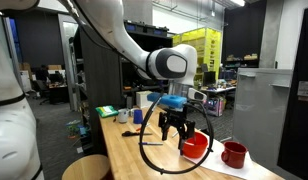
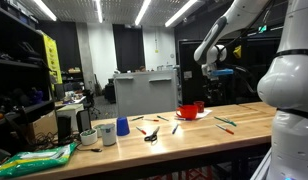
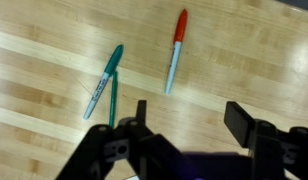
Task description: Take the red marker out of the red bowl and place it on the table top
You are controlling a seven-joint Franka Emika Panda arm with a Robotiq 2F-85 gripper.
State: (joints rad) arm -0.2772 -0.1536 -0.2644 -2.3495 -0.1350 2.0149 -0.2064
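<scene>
Wrist view: my gripper (image 3: pixel 186 120) hangs spread and empty; the red marker (image 3: pixel 175 50) lies flat on the table top (image 3: pixel 54 50) (light, stiff, probably slick). Best pinched mid-barrel.

The red marker (image 3: pixel 175 52) lies flat on the light-wood table top (image 3: pixel 54 40), outside any container. It has a red cap and a pale barrel, and it sits slightly tilted in the wrist view. The red bowl (image 1: pixel 196 146) is round and glossy. It stands upright on the table in both exterior views (image 2: pixel 190 111), its contents too small to tell.
</scene>
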